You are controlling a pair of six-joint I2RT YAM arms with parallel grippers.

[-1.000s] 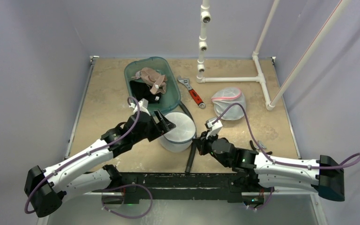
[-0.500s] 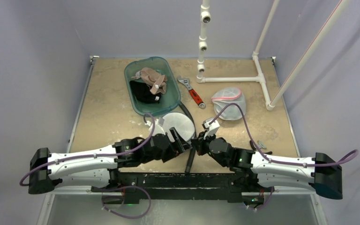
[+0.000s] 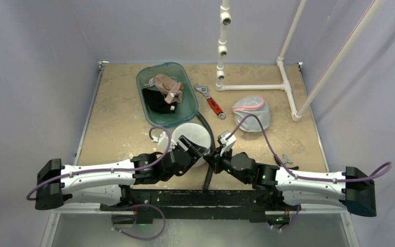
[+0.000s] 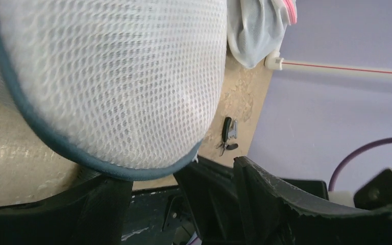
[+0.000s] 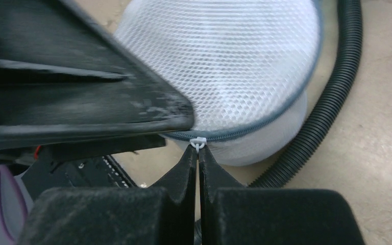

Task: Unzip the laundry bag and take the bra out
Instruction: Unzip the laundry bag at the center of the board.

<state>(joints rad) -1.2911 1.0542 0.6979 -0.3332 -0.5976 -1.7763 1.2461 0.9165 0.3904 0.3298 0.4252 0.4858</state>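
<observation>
The laundry bag [image 3: 194, 136] is a round white mesh pouch with blue-grey zipper trim, lying at the table's middle front. My right gripper [image 3: 209, 156] comes in from the right and is shut on the small white zipper pull [image 5: 198, 142], which sits at its tips [image 5: 198, 152]. My left gripper [image 3: 191, 148] is raised at the bag's right front edge, jaws wide. In the left wrist view the bag's [image 4: 117, 76] trimmed edge hangs between the open left gripper [image 4: 176, 178] fingers. The mesh hides the bra.
A teal bin [image 3: 143, 78] with beige and black garments stands behind the bag. To the right lie a red-handled wrench [image 3: 213, 105], a second mesh bag with pink trim [image 3: 251, 110] and a white pipe frame [image 3: 252, 87]. A black corrugated hose [image 5: 332, 97] curves round the bag.
My left arm has moved over the bag to its right front edge. The bag tipped and shifted. My right gripper stayed shut and crept forward-left.
</observation>
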